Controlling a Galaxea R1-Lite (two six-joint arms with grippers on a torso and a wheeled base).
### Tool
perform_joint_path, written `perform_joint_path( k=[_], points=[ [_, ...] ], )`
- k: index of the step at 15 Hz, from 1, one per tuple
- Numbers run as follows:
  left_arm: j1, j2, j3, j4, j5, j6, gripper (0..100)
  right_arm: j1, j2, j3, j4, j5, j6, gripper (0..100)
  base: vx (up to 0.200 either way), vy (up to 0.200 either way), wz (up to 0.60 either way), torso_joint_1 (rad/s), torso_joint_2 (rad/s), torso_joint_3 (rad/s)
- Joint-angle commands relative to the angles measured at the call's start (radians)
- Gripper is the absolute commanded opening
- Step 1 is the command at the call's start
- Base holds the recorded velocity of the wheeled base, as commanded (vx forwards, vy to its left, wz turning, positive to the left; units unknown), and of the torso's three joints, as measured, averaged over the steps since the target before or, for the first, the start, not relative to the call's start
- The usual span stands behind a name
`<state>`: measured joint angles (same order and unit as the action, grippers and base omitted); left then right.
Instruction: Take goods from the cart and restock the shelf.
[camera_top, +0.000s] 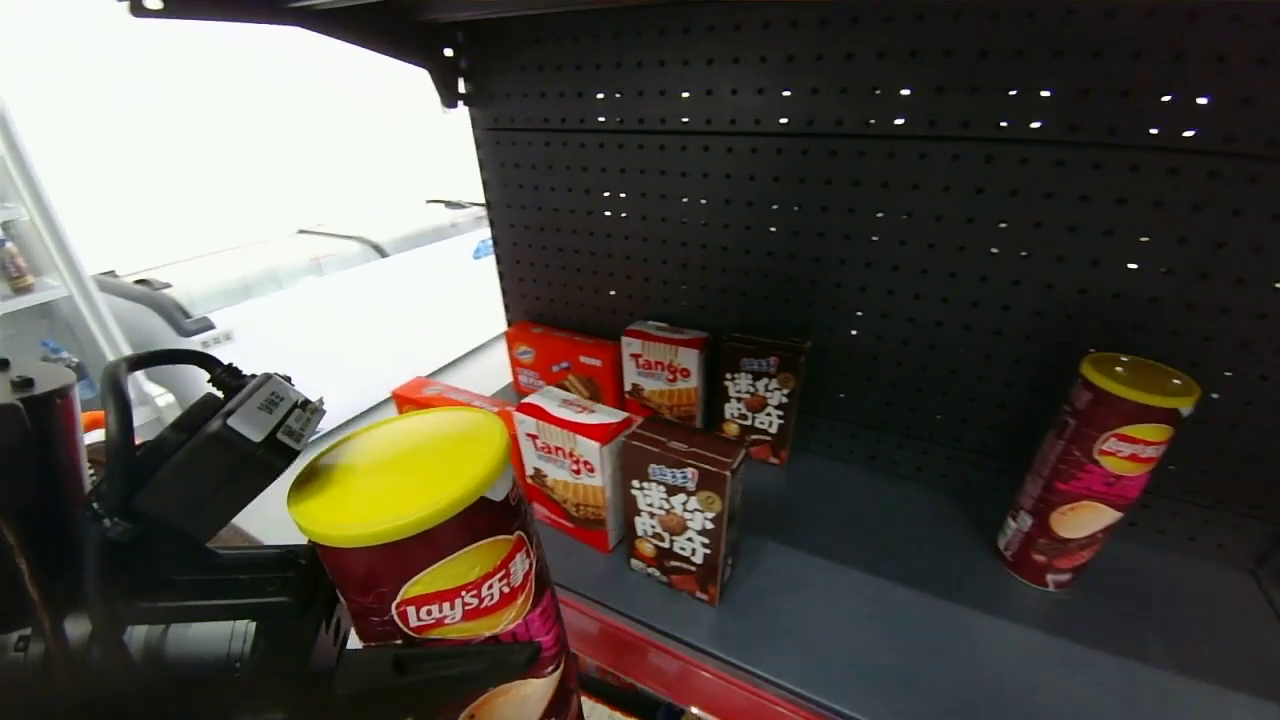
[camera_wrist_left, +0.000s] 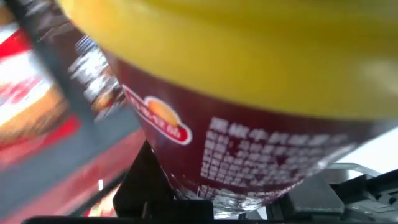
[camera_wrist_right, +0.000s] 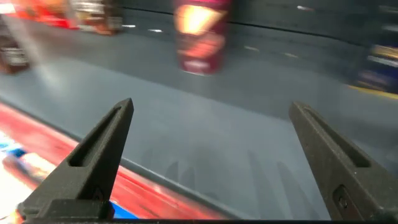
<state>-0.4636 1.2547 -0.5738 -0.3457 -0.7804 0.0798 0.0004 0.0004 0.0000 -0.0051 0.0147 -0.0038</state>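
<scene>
My left gripper (camera_top: 455, 655) is shut on a maroon chips can (camera_top: 430, 540) with a yellow lid, held upright at the lower left, in front of the shelf's red front edge (camera_top: 660, 665). In the left wrist view the held can (camera_wrist_left: 249, 143) sits between dark fingers (camera_wrist_left: 146, 183). A second matching can (camera_top: 1095, 470) stands slightly tilted on the grey shelf (camera_top: 900, 600) at the right, near the pegboard back. My right gripper (camera_wrist_right: 211, 109) is open with nothing between its fingers, over the shelf's front edge, and the standing can (camera_wrist_right: 200, 34) lies ahead of it.
Snack boxes stand in two rows at the shelf's left: orange boxes (camera_top: 560, 362), red-and-white wafer boxes (camera_top: 575, 465), brown boxes (camera_top: 685, 505). A black pegboard (camera_top: 900, 250) backs the shelf. Bare shelf lies between the boxes and the standing can. A white freezer (camera_top: 330, 300) is off to the left.
</scene>
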Motion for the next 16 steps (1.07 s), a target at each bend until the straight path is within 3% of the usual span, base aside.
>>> perform_joint_path(
  k=[1,8,16],
  points=[
    [-0.015,0.002,0.000,-0.001,0.000,0.000,0,0.000,0.000,0.000,-0.001,0.001,-0.001,100,0.000,0.000,-0.60,0.007,0.01,0.007],
    [-0.020,0.011,0.005,-0.001,0.004,0.002,0,0.000,0.000,0.000,-0.001,0.001,-0.001,100,0.000,0.000,-0.60,0.001,0.00,0.000],
    [-0.012,0.006,0.012,-0.001,0.006,0.002,0,0.000,0.000,0.000,0.001,0.004,-0.002,100,0.000,0.000,0.00,0.000,0.00,0.000]
  ],
)
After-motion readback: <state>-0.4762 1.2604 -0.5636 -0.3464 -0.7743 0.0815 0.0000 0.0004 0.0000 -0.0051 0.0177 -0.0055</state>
